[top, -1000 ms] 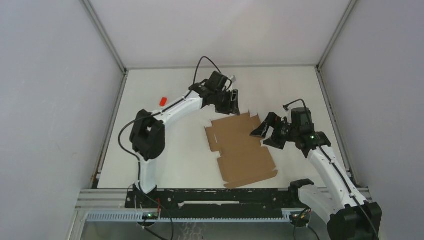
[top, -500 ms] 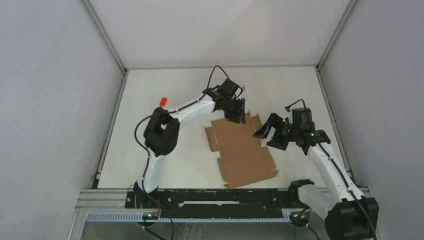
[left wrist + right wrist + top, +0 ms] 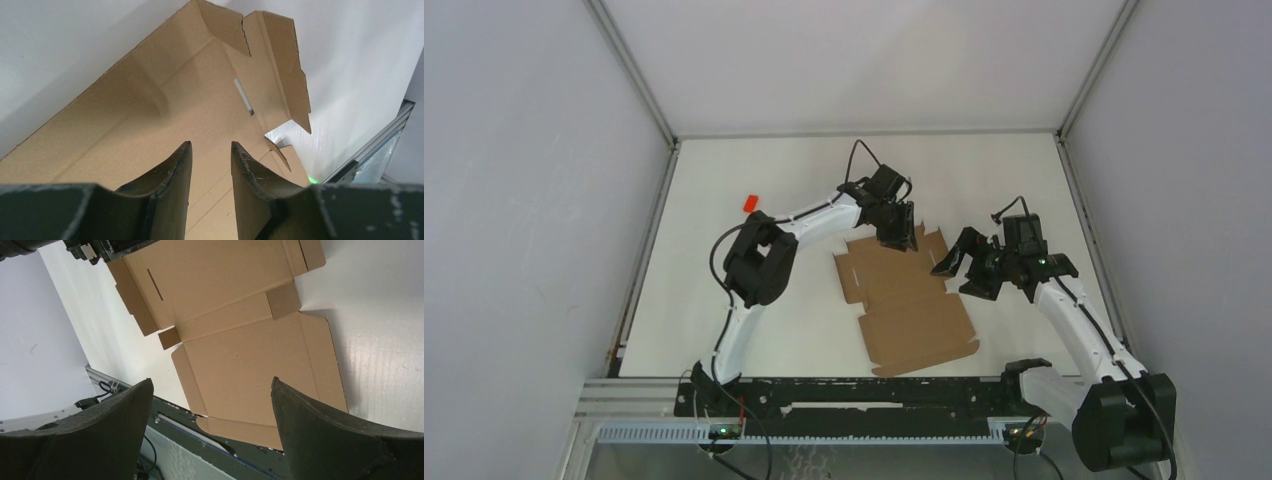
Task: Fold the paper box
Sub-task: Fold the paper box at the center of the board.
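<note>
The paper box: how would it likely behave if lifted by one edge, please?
Probably light: the paper box is one thin sheet. Likely floppy, hinging where it is creased. It may slide on the smooth table.

left arm [image 3: 809,220] stretched forward, left hand [image 3: 211,146] only narrowly parted; right hand [image 3: 212,383] spread wide.

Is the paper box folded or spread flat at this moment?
Spread flat: the paper box lies as one open die-cut sheet on the table, flaps outspread. The right wrist view shows the same.
</note>
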`<state>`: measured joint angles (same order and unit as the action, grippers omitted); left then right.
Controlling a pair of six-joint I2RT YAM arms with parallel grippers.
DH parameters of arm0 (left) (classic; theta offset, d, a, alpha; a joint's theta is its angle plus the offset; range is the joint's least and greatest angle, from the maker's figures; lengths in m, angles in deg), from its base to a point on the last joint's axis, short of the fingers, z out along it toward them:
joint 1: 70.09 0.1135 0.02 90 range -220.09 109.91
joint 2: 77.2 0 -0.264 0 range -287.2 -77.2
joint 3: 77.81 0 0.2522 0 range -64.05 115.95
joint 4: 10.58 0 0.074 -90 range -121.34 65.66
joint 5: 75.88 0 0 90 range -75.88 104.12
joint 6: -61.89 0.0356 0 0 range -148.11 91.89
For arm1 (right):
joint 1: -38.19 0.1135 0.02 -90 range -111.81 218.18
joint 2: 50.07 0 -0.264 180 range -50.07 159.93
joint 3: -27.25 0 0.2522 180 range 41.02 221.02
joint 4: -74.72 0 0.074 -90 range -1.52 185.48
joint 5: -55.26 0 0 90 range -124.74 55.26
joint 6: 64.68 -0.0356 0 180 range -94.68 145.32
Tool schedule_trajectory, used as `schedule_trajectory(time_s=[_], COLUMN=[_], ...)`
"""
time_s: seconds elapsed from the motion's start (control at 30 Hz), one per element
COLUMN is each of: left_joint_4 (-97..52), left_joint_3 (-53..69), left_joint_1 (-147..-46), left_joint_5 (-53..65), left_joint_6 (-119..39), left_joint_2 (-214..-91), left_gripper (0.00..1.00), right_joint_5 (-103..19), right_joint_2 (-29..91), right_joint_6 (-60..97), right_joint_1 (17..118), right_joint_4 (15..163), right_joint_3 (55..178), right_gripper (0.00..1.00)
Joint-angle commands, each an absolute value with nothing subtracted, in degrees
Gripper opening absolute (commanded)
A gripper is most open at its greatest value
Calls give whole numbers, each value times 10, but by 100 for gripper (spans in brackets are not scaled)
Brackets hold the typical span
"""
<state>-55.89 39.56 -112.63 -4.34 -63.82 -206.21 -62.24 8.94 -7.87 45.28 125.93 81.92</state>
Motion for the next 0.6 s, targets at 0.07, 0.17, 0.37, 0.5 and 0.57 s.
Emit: schedule_trajectory(time_s=[0.07, 0.17, 0.37, 0.5, 0.57], left_joint_4=[-514, -505, -503, -503, -499], left_joint_3=[383, 377, 381, 376, 371], left_joint_1=[-1126, -1121, -1117, -1110, -1105], left_joint_5=[-19, -2, 13, 23, 26], left_joint_6=[-686, -703, -712, -721, -729], left_joint_2=[-2067, -2074, -2091, -2097, -2098], left_gripper=[40, 40, 40, 40, 40], right_joint_5=[-619, -617, -604, -603, -604], right_joint_2=[96, 99, 96, 96, 97], right_joint_6=[-63, -55, -41, -39, -38], right_joint_1=[448, 445, 438, 435, 435], right_joint_4=[1235, 1242, 1259, 1262, 1263], right_joint_3=[839, 846, 864, 868, 868], right_gripper=[97, 98, 100, 100, 100])
